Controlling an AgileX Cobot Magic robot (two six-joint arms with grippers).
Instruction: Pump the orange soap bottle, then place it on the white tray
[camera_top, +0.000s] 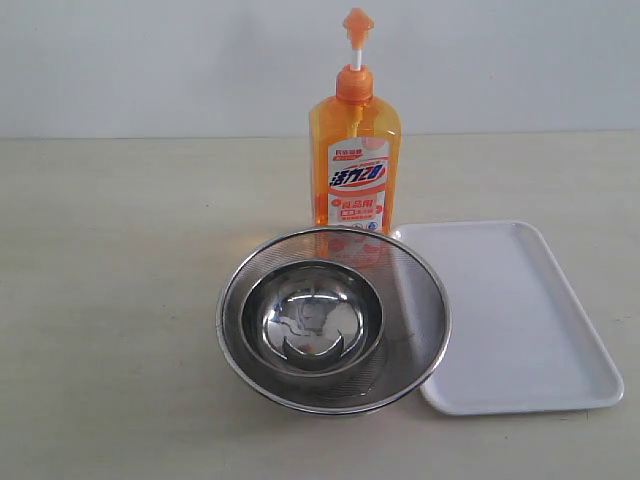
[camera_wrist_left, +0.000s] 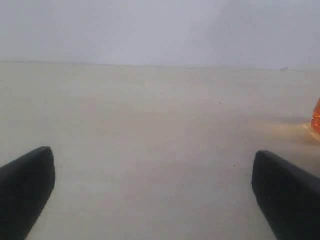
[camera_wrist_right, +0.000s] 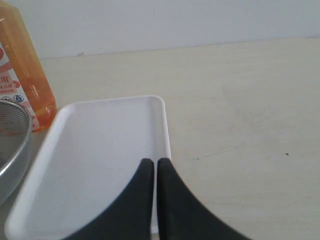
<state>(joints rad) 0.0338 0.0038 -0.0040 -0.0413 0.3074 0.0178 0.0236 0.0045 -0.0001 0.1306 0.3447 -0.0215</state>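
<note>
The orange soap bottle (camera_top: 356, 160) stands upright at the back of the table, pump head raised, just behind the steel strainer. An edge of the bottle (camera_wrist_left: 316, 117) shows in the left wrist view, and its side (camera_wrist_right: 22, 70) in the right wrist view. The white tray (camera_top: 510, 315) lies flat to the right of the strainer, with nothing on it. My left gripper (camera_wrist_left: 152, 195) is open wide over bare table, nothing between its fingers. My right gripper (camera_wrist_right: 155, 165) is shut and holds nothing, hovering over the rim of the tray (camera_wrist_right: 100, 150). Neither arm appears in the exterior view.
A round steel mesh strainer (camera_top: 333, 318) with a steel bowl (camera_top: 312, 320) inside sits in front of the bottle and touches the tray's left rim. The strainer's rim (camera_wrist_right: 12, 145) shows beside the tray in the right wrist view. A pale wall runs behind the table.
</note>
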